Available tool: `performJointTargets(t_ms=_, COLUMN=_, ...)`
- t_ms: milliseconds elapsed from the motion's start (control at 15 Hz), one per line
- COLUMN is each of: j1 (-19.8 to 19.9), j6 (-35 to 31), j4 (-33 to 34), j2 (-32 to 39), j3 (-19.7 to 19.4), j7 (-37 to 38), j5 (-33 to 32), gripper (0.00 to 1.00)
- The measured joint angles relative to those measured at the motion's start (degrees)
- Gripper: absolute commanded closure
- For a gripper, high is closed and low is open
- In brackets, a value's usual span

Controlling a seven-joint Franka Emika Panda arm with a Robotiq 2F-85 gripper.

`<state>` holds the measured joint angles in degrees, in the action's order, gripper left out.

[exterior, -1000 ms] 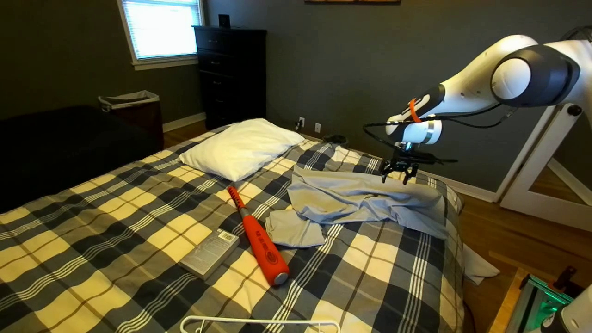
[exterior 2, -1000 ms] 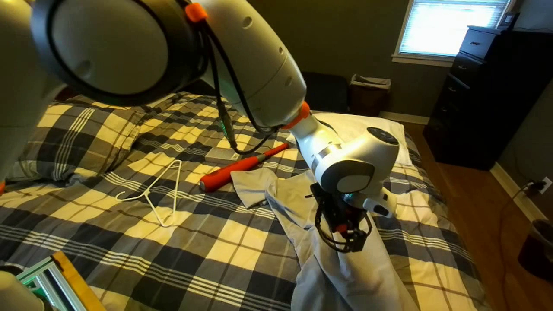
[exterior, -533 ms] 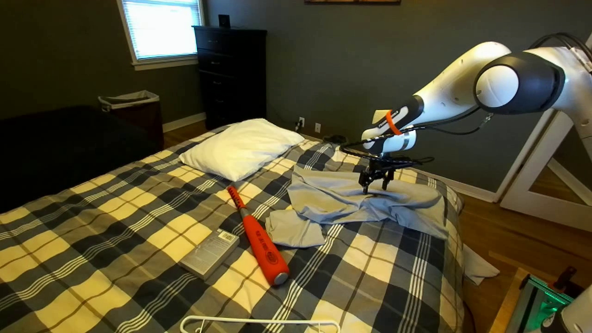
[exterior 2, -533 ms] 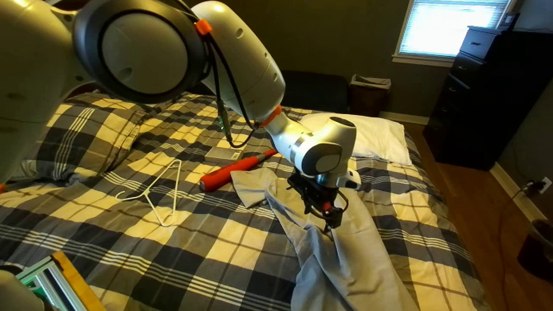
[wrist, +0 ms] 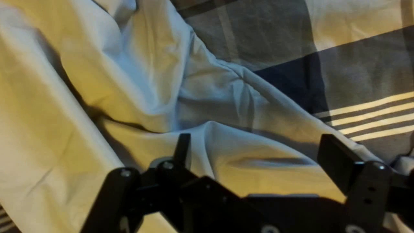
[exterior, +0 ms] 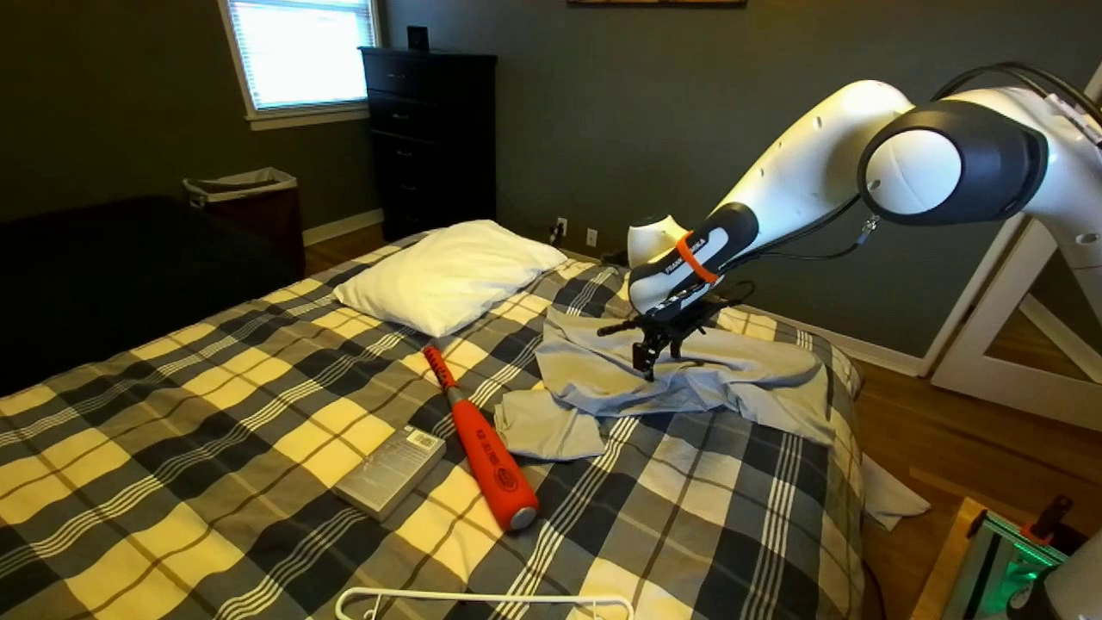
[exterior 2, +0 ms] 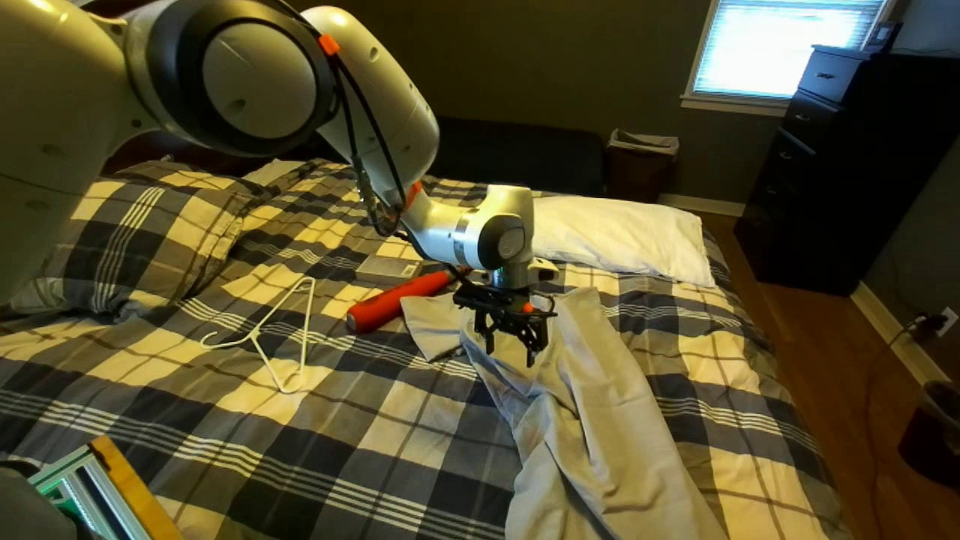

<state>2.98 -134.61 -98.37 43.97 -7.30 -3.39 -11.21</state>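
Observation:
A rumpled light grey cloth lies across the plaid bed, in an exterior view (exterior: 758,370) and in an exterior view (exterior 2: 600,435). It fills much of the wrist view (wrist: 38,129). My black gripper (exterior: 661,365) points down over the cloth, near its folded part beside the bat. In an exterior view the gripper (exterior 2: 511,357) shows two spread fingers. In the wrist view the gripper (wrist: 256,139) is open with nothing held between its fingers; raised cloth folds lie below and between them. I cannot tell whether a fingertip touches the cloth.
A red bat (exterior: 486,452) lies beside the cloth, with a grey box (exterior: 392,474) alongside. A white hanger (exterior 2: 253,335) lies on the bed. A white pillow (exterior: 452,275) is at the far side, a plaid pillow (exterior 2: 135,240) near the arm. A dark dresser (exterior: 430,146) stands behind.
The gripper has moved over the cloth towards the bat and the white pillow, came lower, and turned about its vertical axis. It stays open. The cloth and other objects have not visibly moved.

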Motion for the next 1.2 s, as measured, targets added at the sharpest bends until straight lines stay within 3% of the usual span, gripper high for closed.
performJointTargets(t_ms=333, j1=-3.97, j6=-2.01, j4=-1.98, j2=-0.27, j3=0.28, j7=-0.17, j5=-4.57, gripper=0.00)
performJointTargets(t_ms=733, j1=-3.63, j6=-2.46, j4=-1.79, j2=-0.26, j3=0.24, j7=-0.14, j5=-4.57, gripper=0.00)
performJointTargets(t_ms=1200, j1=-5.88, j6=-9.04, j4=-2.32, j2=-0.21, j3=2.63, j7=1.94, j5=-4.30, gripper=0.00)
